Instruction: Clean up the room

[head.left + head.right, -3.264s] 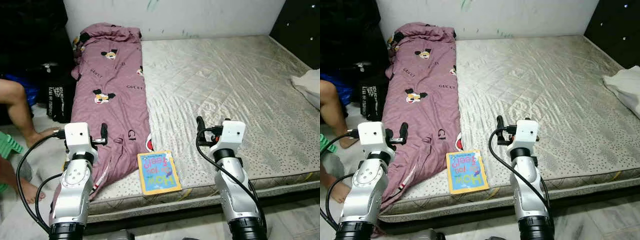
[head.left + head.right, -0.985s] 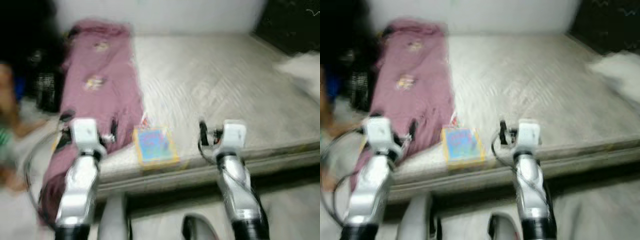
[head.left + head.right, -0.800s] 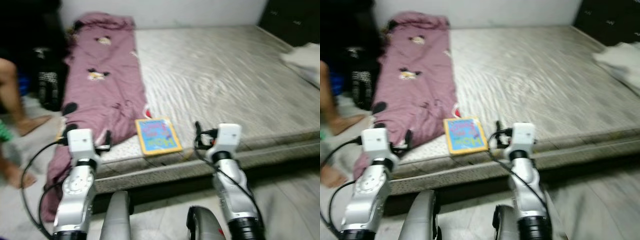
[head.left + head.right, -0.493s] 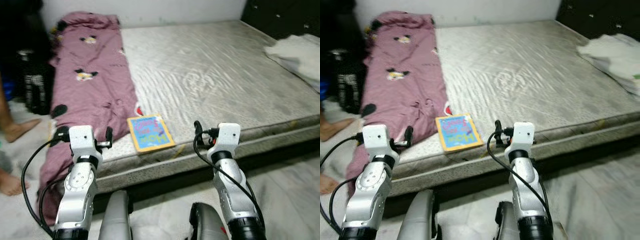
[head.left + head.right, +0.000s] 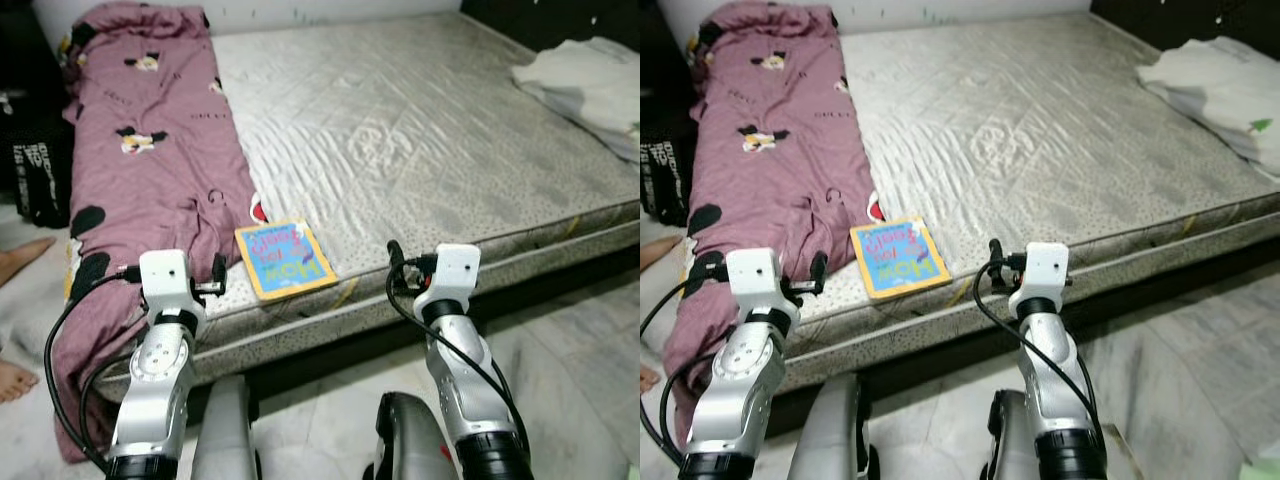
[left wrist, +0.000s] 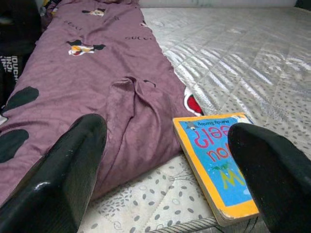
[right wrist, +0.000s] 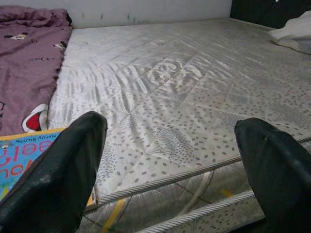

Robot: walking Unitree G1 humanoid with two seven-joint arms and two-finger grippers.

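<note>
A blue book with a yellow border (image 5: 283, 259) lies flat near the mattress's (image 5: 430, 140) front edge, right beside a purple cartoon-print blanket (image 5: 150, 160) that runs down the bed's left side and hangs over the edge. A pile of white cloth (image 5: 585, 80) rests on the bed's far right. My left gripper (image 6: 167, 127) is open in front of the bed edge, with the blanket and book just beyond its fingers (image 6: 63, 179). To the right of the book my right gripper (image 7: 170, 121) is open too, level with the mattress edge. Neither holds anything.
A black bag (image 5: 35, 165) stands on the floor left of the bed, and a person's feet (image 5: 20, 258) are beside it. Dark furniture (image 5: 560, 15) stands at the back right. Pale tiled floor (image 5: 580, 340) stretches before the bed, and my own legs (image 5: 225, 430) show below.
The whole view has shifted: the camera tipped down and swung right, so my legs and more floor and white cloth show. Both arms have moved lower, grippers still open.
</note>
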